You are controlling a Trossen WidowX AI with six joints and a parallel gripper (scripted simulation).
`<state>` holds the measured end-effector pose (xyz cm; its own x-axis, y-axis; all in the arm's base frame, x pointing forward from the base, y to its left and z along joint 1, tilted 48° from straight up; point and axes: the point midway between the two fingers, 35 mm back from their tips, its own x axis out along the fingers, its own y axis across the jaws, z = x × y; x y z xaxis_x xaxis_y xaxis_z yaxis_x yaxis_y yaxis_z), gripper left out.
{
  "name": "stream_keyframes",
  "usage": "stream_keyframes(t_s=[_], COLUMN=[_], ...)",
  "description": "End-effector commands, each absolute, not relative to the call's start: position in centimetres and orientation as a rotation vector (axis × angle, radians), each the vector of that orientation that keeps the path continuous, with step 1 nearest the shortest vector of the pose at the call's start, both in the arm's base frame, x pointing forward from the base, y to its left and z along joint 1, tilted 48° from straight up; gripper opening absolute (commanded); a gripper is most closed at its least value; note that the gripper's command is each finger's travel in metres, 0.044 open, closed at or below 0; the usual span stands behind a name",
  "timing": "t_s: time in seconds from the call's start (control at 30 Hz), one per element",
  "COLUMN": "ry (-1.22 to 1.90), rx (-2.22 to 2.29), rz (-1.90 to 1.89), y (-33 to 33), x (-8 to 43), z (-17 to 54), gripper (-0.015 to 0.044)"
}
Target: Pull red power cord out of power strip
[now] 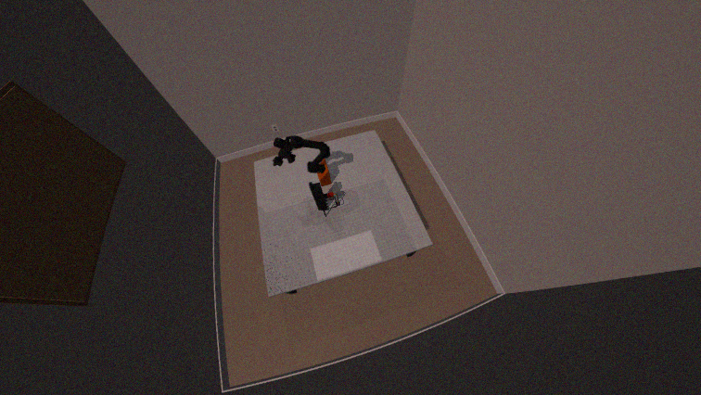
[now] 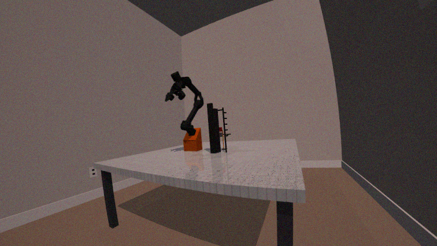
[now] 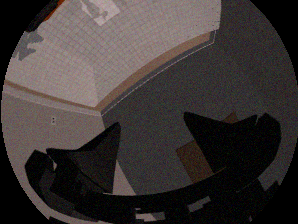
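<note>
One gripper (image 2: 171,96), jaws wide and empty, high above the table (image 2: 244,171); red plug (image 2: 220,129) seated in upright power strip (image 2: 213,128); advise descending squarely, pulling straight outward.

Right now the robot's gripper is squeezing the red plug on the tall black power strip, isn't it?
Not quite. The gripper is open and holds nothing; it hangs high in the air, well away from the power strip. The red plug sits low on that tall black strip, untouched. The exterior view shows it.
</note>
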<state>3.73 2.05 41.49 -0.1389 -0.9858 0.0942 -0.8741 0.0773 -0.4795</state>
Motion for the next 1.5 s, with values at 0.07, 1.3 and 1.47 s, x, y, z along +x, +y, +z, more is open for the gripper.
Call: stream_keyframes(t_s=[0.07, 1.3, 1.47], ry=[2.075, 1.032, 0.941], rx=[-1.868, -1.516, -1.433], rz=[-0.635, -0.479, -0.426], y=[1.7, -16.0, -17.2], x=[3.5, 10.4, 14.0], z=[41.6, 42.8, 41.9], gripper=[0.0321, 0.0160, 0.0160])
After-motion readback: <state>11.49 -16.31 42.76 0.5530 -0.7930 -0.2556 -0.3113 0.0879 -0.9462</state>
